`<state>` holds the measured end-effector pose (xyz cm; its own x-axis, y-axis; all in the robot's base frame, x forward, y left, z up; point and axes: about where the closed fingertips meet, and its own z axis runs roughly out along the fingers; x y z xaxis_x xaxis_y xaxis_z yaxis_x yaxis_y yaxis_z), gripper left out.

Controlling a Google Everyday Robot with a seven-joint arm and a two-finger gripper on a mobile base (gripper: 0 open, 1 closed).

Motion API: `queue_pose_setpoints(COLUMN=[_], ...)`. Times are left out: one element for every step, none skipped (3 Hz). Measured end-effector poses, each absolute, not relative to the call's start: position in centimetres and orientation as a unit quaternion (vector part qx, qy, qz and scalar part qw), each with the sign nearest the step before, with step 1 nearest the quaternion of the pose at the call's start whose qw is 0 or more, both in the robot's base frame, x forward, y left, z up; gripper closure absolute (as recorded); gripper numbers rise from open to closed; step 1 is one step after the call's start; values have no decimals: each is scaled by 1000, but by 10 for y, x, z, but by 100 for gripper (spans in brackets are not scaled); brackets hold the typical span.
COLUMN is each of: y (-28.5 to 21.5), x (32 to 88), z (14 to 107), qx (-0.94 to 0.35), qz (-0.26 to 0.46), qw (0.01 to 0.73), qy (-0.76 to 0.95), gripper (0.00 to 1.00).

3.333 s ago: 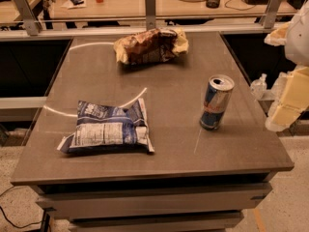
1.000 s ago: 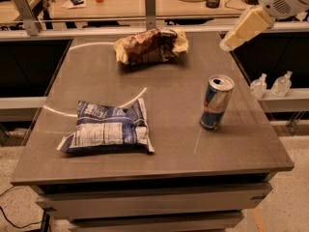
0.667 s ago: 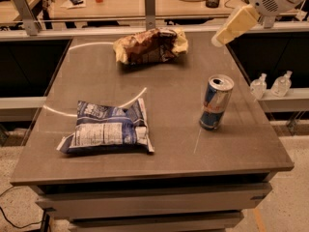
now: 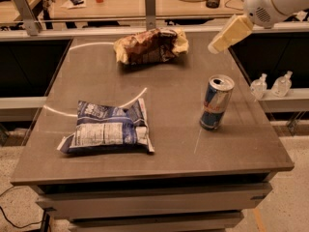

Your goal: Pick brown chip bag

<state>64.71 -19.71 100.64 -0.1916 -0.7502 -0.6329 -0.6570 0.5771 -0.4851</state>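
The brown chip bag lies crumpled at the far middle of the table, dark reddish-brown with pale yellow ends. My gripper hangs in the air at the upper right, to the right of the bag and a little above the table's far right part. It is apart from the bag and holds nothing that I can see. Its pale tan end points down and to the left, toward the bag.
A flat blue-and-white bag lies at the near left of the grey table. An open blue-and-silver can stands upright at the right, just below the gripper. Two small bottles sit on a ledge beyond the right edge.
The arm moved level from beside the table's right edge to the far right. The objects on the table have not moved.
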Motion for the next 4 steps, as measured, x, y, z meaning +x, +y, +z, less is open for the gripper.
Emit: queue_pose_setpoints(y=[-188,-177,-164,-156], x=[658,670,683,695], z=[961,929,916,911], qx=[-446,-440,-427,-402], qz=[-41,-29,-20,5], qw=[425,409,417,452], qy=[787,799,802,796], gripper=[0,0,0,0])
